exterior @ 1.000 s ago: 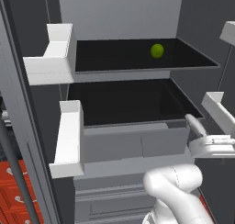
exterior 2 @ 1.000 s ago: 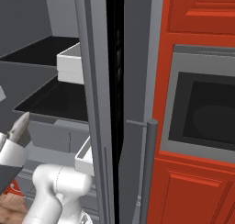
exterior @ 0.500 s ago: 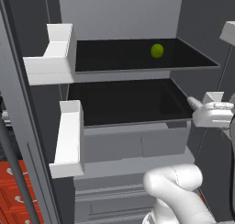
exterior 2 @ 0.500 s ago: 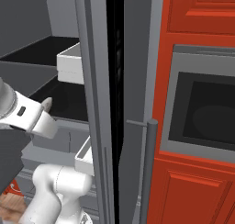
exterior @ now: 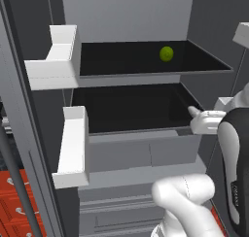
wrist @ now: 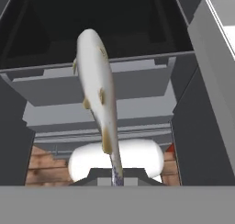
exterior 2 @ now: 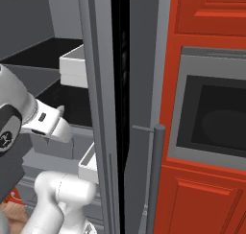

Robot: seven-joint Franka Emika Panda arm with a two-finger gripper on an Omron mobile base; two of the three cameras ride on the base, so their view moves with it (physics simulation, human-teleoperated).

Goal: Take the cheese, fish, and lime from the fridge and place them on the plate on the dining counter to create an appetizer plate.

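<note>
Fingers clamped tight on the tail of the fish, silvery body sticking straight out ahead of them in the hand view. Just past the fish, grey drawers at the front of the open fridge, then the black lower shelf beyond. Further back and higher up, the lime sitting alone on the upper black shelf, well apart from the fingers. White door bins off to the left side.
</note>
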